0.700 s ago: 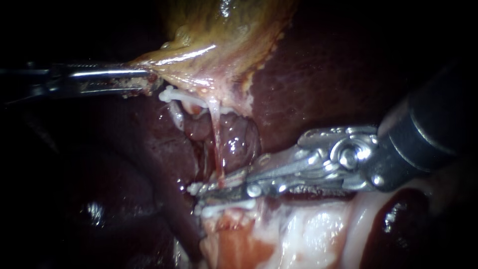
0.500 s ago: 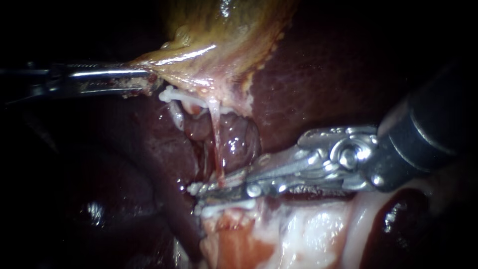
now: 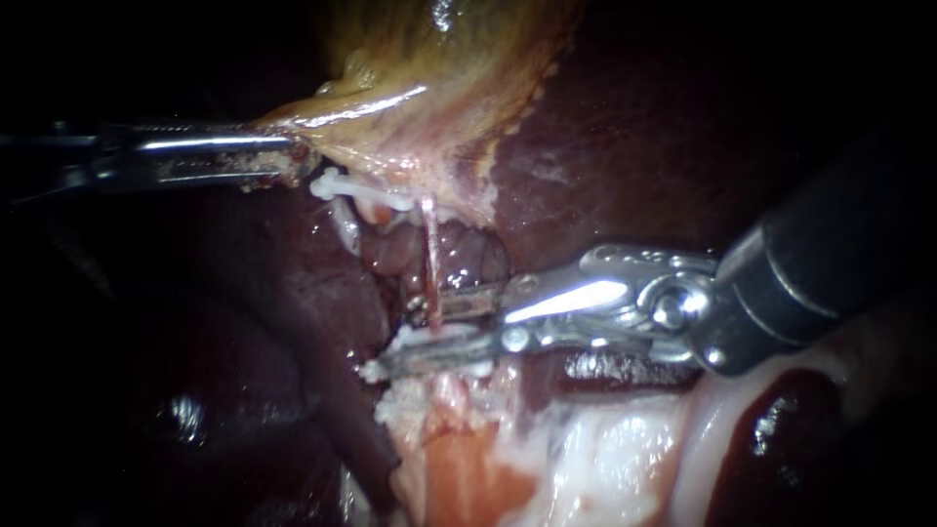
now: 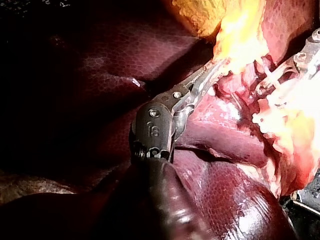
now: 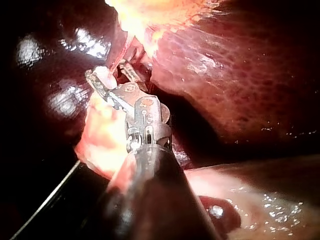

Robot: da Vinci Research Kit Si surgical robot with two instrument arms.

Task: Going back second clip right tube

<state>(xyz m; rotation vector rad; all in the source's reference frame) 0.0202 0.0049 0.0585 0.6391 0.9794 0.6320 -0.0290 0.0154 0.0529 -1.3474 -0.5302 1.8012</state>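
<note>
In the endoscope view, my right instrument (image 3: 400,337) has its jaws narrowly parted around the thin red right tube (image 3: 429,259), with a white clip (image 3: 434,342) lying across the tube along the lower jaw. The clip looks placed, so what remains is drawing the jaws clear. A second white clip (image 3: 366,195) sits higher up, near the gallbladder (image 3: 429,88). My left instrument (image 3: 293,161) clamps the gallbladder's edge, well apart from the tube.

In the left wrist view, the left instrument (image 4: 207,77) bites into bright gallbladder tissue over dark liver (image 4: 90,75).

In the right wrist view, the right instrument's (image 5: 107,72) jaws stand apart, the clip (image 5: 102,75) against one jaw. The tube (image 5: 120,55) could snag on withdrawal.
</note>
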